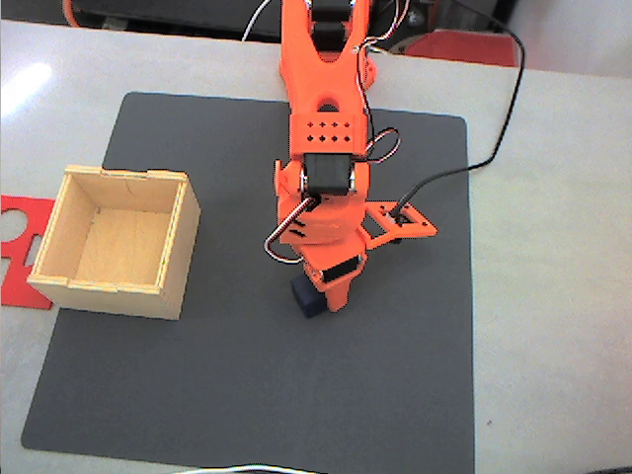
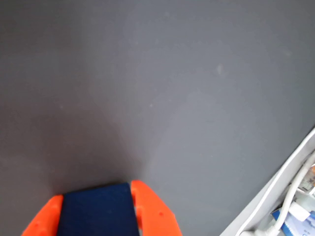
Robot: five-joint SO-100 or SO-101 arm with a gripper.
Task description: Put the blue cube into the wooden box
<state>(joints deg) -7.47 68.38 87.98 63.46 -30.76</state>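
Grasping stage of a pick-and-place cycle. Fixed view: the orange arm reaches down from 12 o'clock over a dark grey mat (image 1: 247,395), and its gripper (image 1: 321,301) stands near the mat's centre with the blue cube (image 1: 307,296) between its fingers. Wrist view: the blue cube (image 2: 98,211) fills the gap between the two orange fingertips (image 2: 150,211), which touch its side faces, so the gripper (image 2: 98,214) is closed narrowly upon it. Whether the cube rests on the mat or is raised just clear of it cannot be told from either view. The wooden box (image 1: 163,252) sits open-topped at 9 o'clock from the gripper, well apart, at the mat's edge, with a red cut-out sheet (image 1: 18,232) beside it further toward 9 o'clock. By judgement, the step in hand is securing the cube. The next move calls for a lift high enough to clear the box wall, then a swing toward 9 o'clock and release over the box's interior.
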